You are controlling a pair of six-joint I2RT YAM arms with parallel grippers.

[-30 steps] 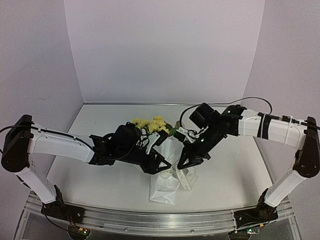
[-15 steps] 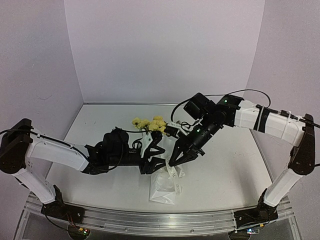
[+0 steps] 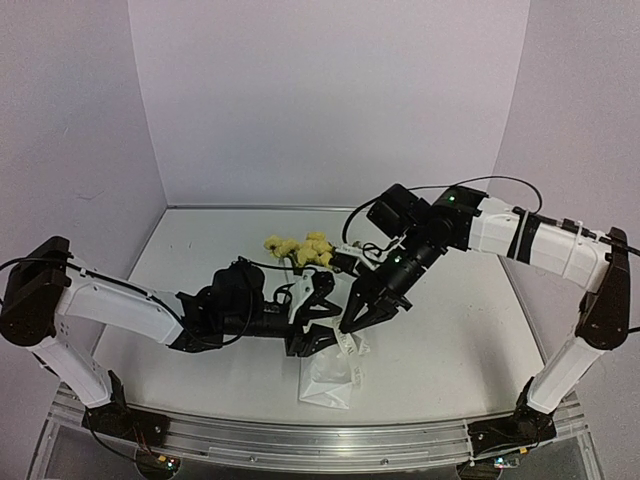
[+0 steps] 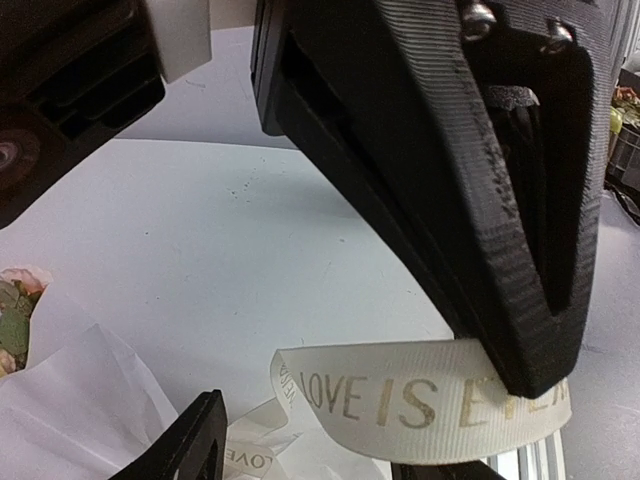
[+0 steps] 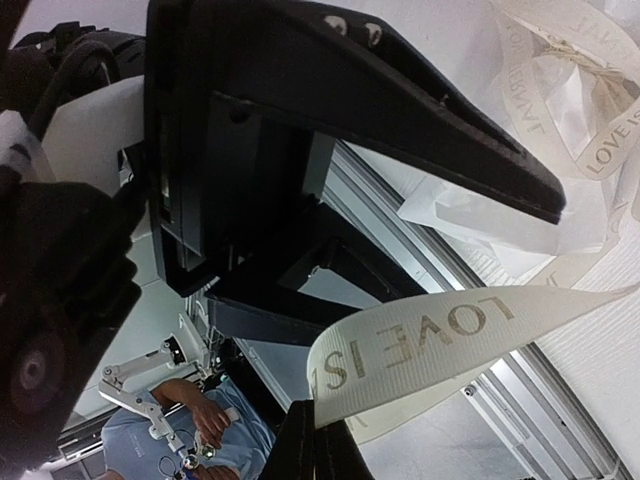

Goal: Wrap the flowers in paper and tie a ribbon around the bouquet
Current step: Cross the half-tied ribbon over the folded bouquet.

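Left wrist view: my right pincer (image 4: pixel 522 372), pinching the ribbon (image 4: pixel 400 400), blocks the table (image 4: pixel 200 250); left pincer (image 3: pixel 318 318) spread; flowers (image 4: pixel 10 325) cropped.

The ribbon (image 4: pixel 420 400) is cream, printed with gold capital letters. The flowers (image 3: pixel 298 247), at twelve o'clock from the white paper (image 3: pixel 328 378), are pale yellow.

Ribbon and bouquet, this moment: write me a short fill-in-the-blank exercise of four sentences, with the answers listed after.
1. The right gripper is ___ on the ribbon.
2. The print on the ribbon reads "LOVE ___".
3. The flowers have ___ blooms.
4. The left gripper stands ___.
Missing words: shut; IS; yellow; open.
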